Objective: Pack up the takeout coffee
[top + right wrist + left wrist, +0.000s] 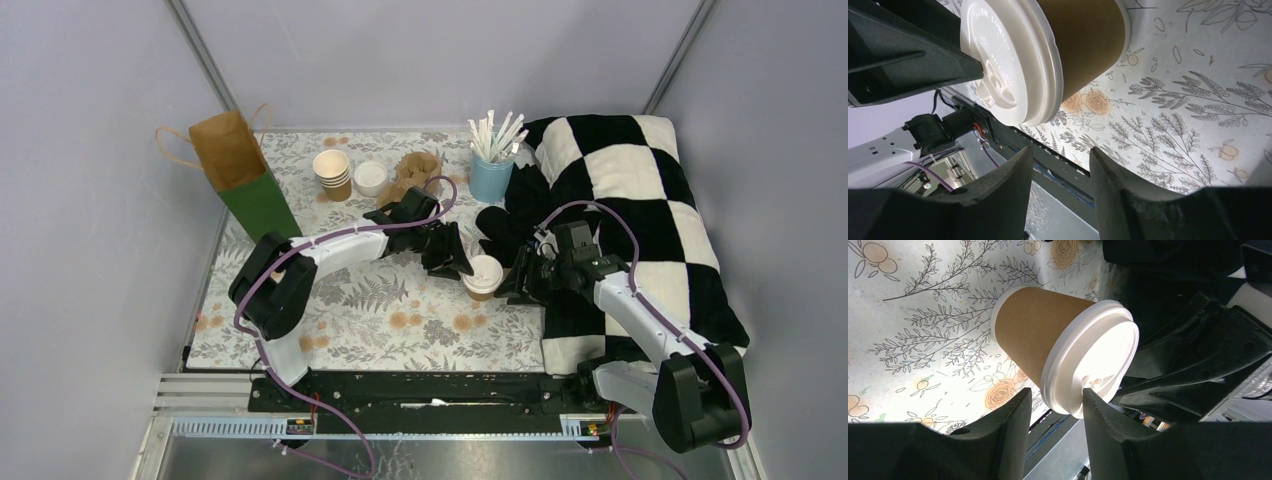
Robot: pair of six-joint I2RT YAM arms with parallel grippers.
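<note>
looks like a robot lab booth: boxed in by plain grey walls (430, 60) and metal posts (205, 60), with left arm (340, 245) and right arm (630, 300) bolted to a black rail (430, 392).

A paper bag (240, 170) stands at the table's (400, 320) far-left corner, a pulp carrier (415, 172) and a blue straw cup (491, 176) sit along its far edge, and a checkered cloth (630, 200) covers its right side.

Tally from my remote station: 1 lidded kraft cup (484, 276); 1 stack of open kraft cups (332, 172), count within unclear; 1 loose white lid (370, 177); 1 pulp carrier (416, 173); 1 blue straw cup (490, 178); 1 paper bag (243, 172); 1 checked cloth (640, 200).
</note>
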